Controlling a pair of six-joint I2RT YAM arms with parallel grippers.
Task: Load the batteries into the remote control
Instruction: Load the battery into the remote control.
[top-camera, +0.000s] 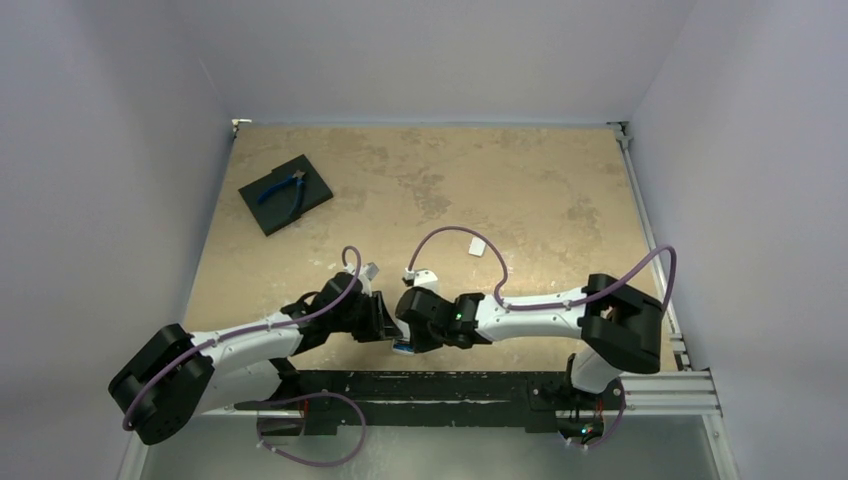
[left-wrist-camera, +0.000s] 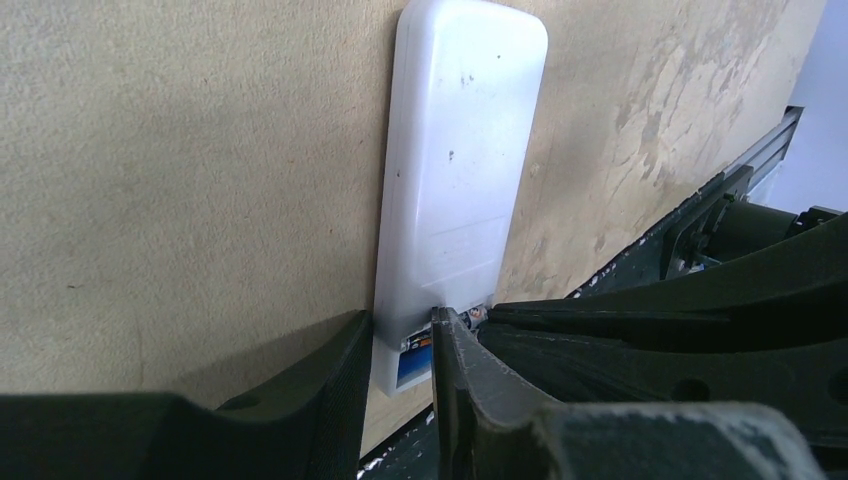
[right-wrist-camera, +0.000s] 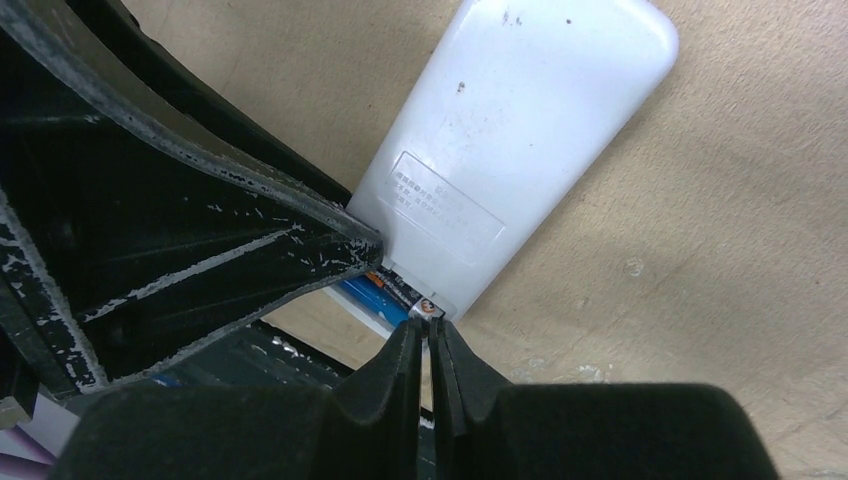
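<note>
Left wrist:
- The remote lies flat on the table, plain white back up, with its open end towards your camera.
- The left gripper has its jaws set narrow, with one corner of that open end in the gap.
- One finger lies against the remote's long edge, and the other covers the rest of the end.
- The blue battery sits in the bay between them.
- You cannot tell whether the jaws actually clamp anything.
- A black finger from the other arm reaches in from the right to the same end.

Right wrist:
- The right gripper has its jaws drawn nearly together, with only a thin slit between them.
- The tips touch the metal end of the dark battery, which lies in the bay just beside the blue one.
- The slit looks narrower than the battery, so the tips meet it end-on and are not around it.
- The left arm's finger lies along the remote's other long edge.

Top:
- Both grippers meet near the table's near edge at centre and hide the remote.
- The pliers lie on a black pad, well apart at far left.
</note>
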